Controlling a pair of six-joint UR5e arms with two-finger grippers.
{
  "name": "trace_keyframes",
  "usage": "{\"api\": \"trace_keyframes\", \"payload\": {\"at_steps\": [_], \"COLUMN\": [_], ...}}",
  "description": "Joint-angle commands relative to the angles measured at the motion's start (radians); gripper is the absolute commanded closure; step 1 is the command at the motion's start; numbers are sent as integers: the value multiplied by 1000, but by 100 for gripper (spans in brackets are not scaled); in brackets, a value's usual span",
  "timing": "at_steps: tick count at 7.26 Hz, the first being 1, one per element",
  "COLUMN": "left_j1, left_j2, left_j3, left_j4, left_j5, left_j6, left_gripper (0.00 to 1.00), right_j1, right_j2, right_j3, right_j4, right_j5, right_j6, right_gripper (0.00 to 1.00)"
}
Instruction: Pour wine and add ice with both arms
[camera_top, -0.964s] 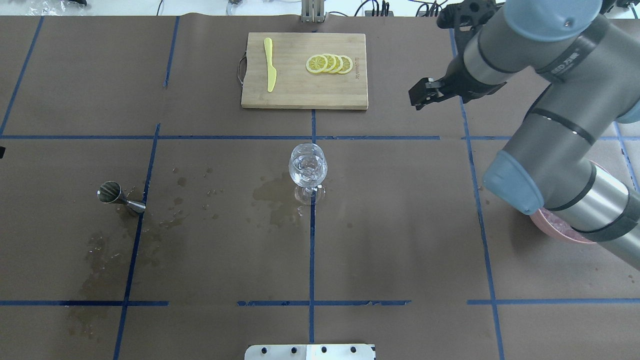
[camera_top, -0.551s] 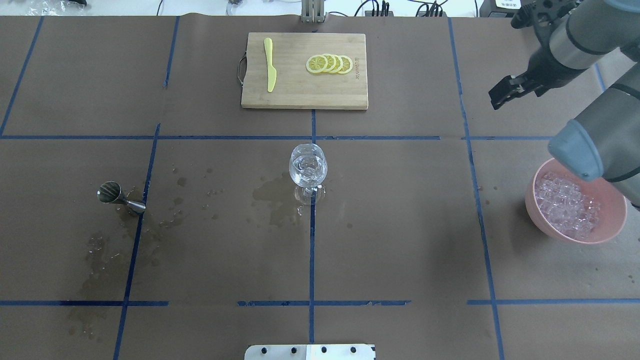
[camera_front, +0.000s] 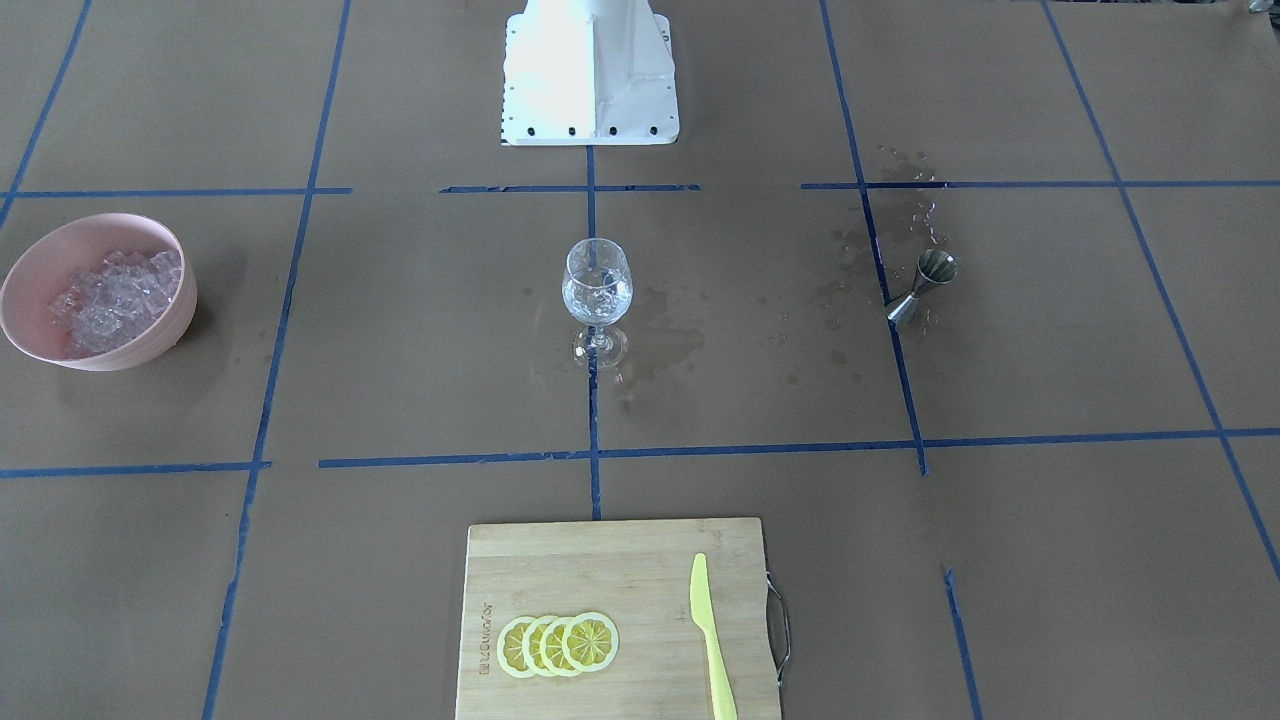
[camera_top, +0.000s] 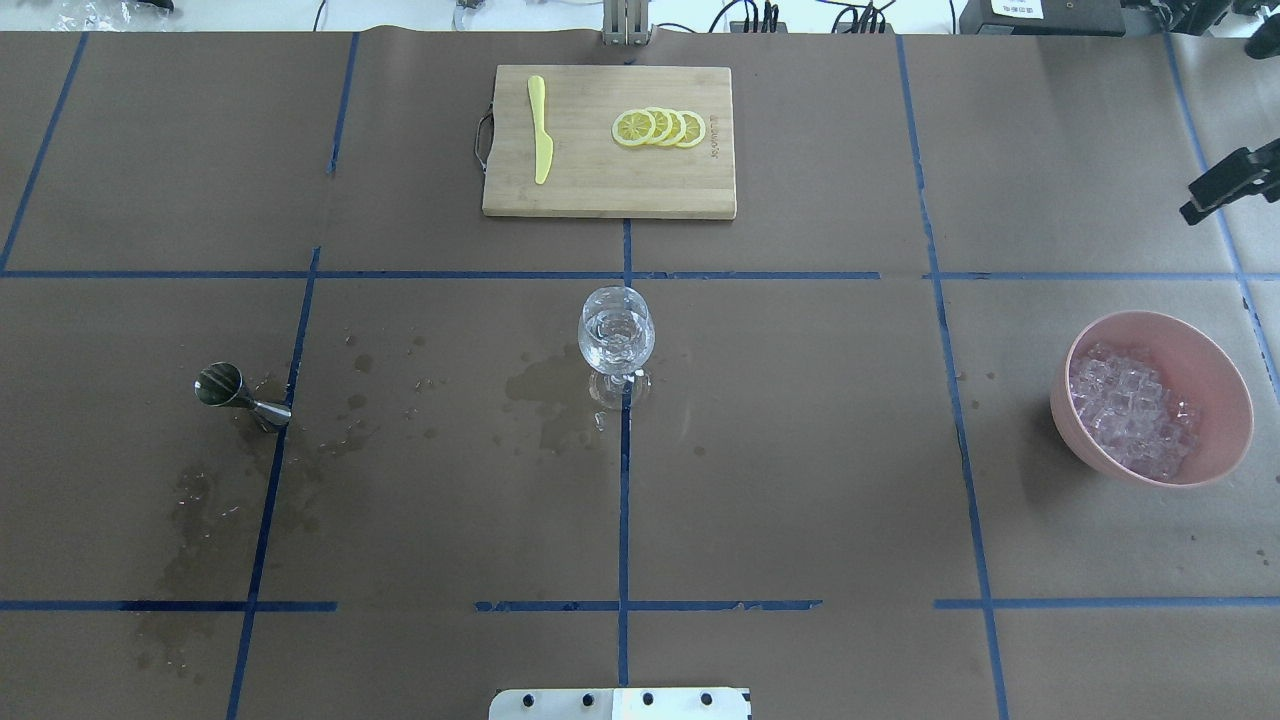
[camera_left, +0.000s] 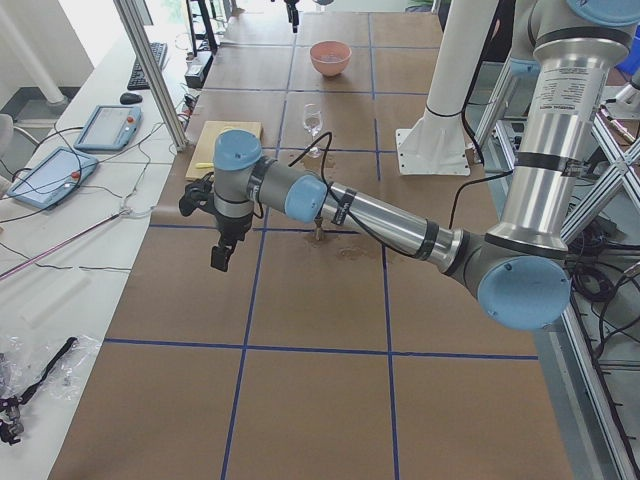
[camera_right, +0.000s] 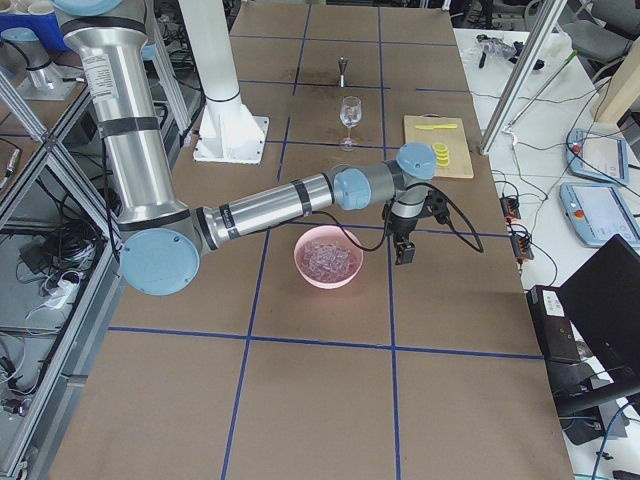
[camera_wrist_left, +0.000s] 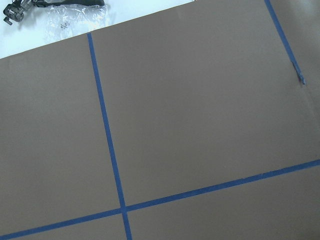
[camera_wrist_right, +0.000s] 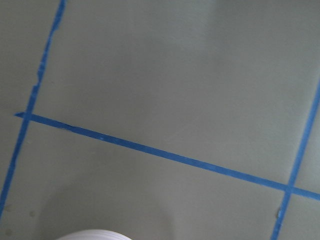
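Glass (camera_top: 616, 335) holds wine (camera_top: 610, 322) and ice (camera_front: 597, 292) — task looks done. I'd park slowly, wide of it. Left gripper (camera_left: 219, 258), right gripper (camera_top: 1200, 205) — both released.

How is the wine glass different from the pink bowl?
The wine glass is clear; the pink bowl is solid pink. The wine glass stands tall on a thin stem; the pink bowl sits low and wide. The pink bowl holds a heap of ice cubes; the wine glass holds only a few. Both stand upright.
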Motion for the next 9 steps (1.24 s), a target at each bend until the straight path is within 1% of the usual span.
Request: {"api": "trace_keyframes", "payload": {"at_steps": [1,2,3,4,5,8,9], "left_j1": [-22,-21,-21,-21,-21,-21,-21], "left_j2": [65,89,115,131,135,162,163], "left_j3": [26,32,33,33,35,33,35], "left_j4": [-10,-27,-52,-56,-56,-53,-49], "left_j5": [-11,-11,-11,-13,-13,-17,-40], "left_j6": [16,16,14,14,9,2,2], "left_gripper": [0,0,0,0,0,0,0], "right_j1": [80,138,196,216,224,224,224], "right_j2": [-43,-121,-149,-187,-203,-204,-204], "right_j3": [-22,-24,-27,-31,-41,-51,-50], "right_j4": [0,25,102,111,111,112,114], "right_j5": [10,8,22,93,171,169,168], "right_j6": [-31,-34,-25,-26,-23,8,12], "right_gripper": [0,0,0,0,0,0,0]}}
